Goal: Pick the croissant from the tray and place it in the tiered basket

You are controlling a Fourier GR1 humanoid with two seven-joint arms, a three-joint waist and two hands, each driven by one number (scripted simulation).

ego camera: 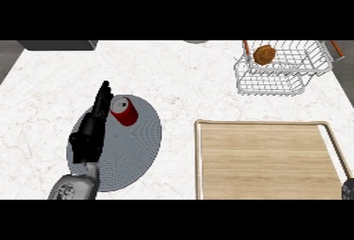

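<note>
Left hand (90, 129) is what I see clearly: its fingers are straight and released, pointing far over the grey plate (135, 159), with the fingertips just beside a red can (125, 111) lying on that plate. At the near right edge only a sliver of the right hand (348, 189) shows, so I cannot tell its state. I see the croissant (265, 54) in the upper tier of the wire basket (276, 82) at far right, and the wooden tray (262, 161) sits near of it.
</note>
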